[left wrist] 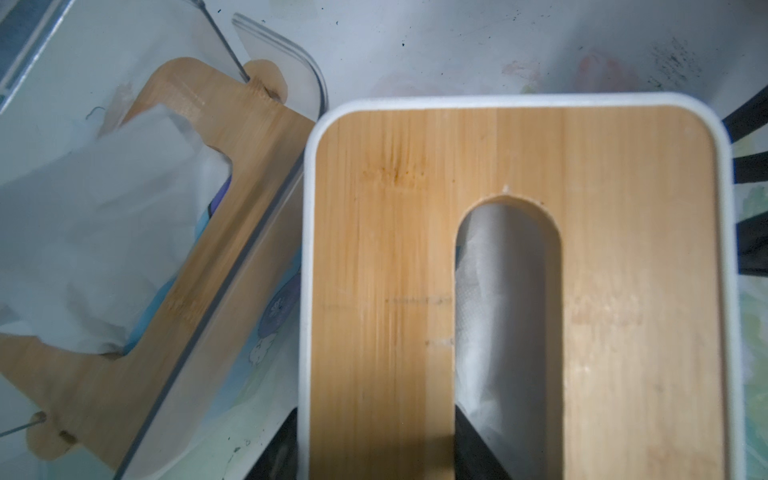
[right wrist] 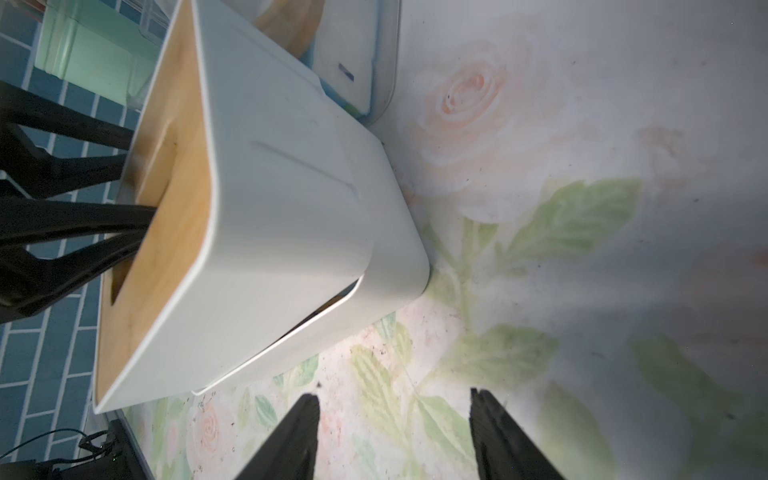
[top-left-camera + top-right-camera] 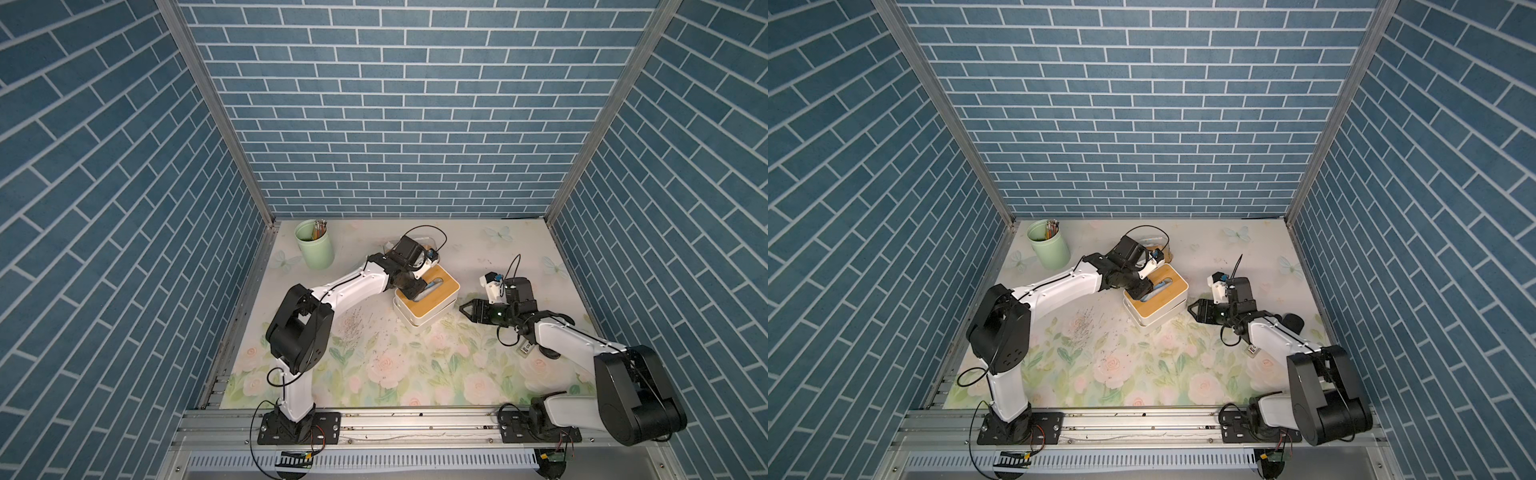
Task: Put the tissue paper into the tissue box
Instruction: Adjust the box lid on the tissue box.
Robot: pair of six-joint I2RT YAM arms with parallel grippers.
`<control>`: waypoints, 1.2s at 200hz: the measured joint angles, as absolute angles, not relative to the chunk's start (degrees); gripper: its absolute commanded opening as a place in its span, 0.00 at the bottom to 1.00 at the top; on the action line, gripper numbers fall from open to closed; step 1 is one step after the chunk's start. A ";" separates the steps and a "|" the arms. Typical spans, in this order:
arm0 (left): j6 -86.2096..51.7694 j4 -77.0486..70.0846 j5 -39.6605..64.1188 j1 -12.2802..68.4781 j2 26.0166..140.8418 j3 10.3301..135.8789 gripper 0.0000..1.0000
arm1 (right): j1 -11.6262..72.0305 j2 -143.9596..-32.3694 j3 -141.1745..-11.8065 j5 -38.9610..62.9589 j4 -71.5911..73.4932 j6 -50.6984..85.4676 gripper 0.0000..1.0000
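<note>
The white tissue box [image 3: 436, 305] [image 3: 1163, 297] with a bamboo top stands mid-table on the flowered mat. Tissue paper [image 1: 498, 311] shows grey-white through the oval slot in the top. My left gripper [image 3: 417, 290] [image 1: 374, 409] is shut on the box's cover, with one finger down in the slot and the other outside the white wall. In the right wrist view the cover [image 2: 270, 187] sits slightly askew over its base, with a gap along one side. My right gripper [image 3: 462, 309] [image 2: 395, 395] hovers just right of the box, open and holding nothing.
A clear box with a bamboo lid [image 1: 249, 166] and tissue sticking out stands right behind the white box. A green cup of pencils [image 3: 314, 245] is at the back left. A small grey item [image 3: 524, 348] lies by the right arm. Dark specks [image 3: 353, 328] dot the mat.
</note>
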State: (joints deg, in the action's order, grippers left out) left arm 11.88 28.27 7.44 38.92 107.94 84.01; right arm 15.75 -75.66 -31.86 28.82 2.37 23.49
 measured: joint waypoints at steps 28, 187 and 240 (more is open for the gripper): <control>10.98 29.93 7.03 38.92 107.90 85.17 0.00 | 15.44 -75.35 -31.99 28.40 1.63 22.87 0.61; 8.80 39.35 3.68 38.83 107.15 90.52 0.00 | 14.94 -76.09 -31.99 28.03 1.34 20.93 0.61; 8.80 39.38 4.08 39.53 107.63 90.52 0.00 | 14.94 -76.27 -31.99 28.05 1.37 20.91 0.62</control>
State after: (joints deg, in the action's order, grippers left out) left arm 8.80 39.38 4.08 39.53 107.63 90.52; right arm 14.94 -76.27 -31.99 28.05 1.37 20.91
